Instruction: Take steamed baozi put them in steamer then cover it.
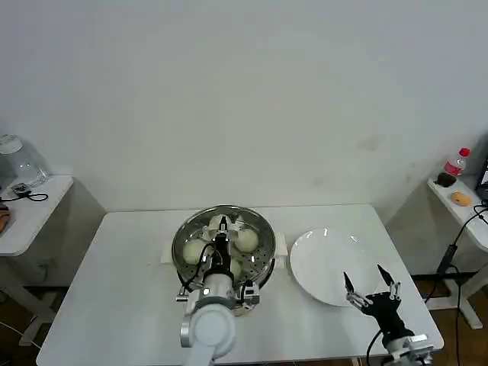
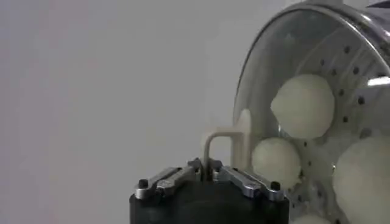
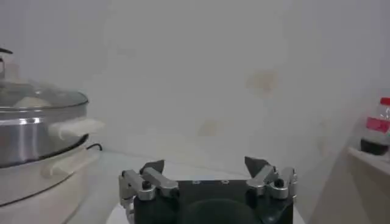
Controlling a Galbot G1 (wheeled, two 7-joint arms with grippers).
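The steamer [image 1: 263,261] stands at the table's middle, with the clear glass cover [image 1: 192,231] lying on top of it. Several cream-white baozi [image 1: 248,241] show through the glass. My left gripper [image 1: 222,230] is over the cover's centre, shut on its cream-white handle [image 2: 223,141]. In the left wrist view the left gripper [image 2: 207,173] pinches the handle's thin leg, and baozi [image 2: 303,105] sit on the perforated tray behind the glass. My right gripper [image 1: 371,290] hovers open and holds nothing over the near edge of the white plate [image 1: 320,259]. The right wrist view has the right gripper [image 3: 207,164] and the covered steamer [image 3: 30,140].
The white plate lies bare to the right of the steamer. A side table [image 1: 30,210] with a glass jar [image 1: 17,162] stands at the left. Another at the right holds a bottle [image 1: 456,163], with cables [image 1: 450,259] hanging beside it.
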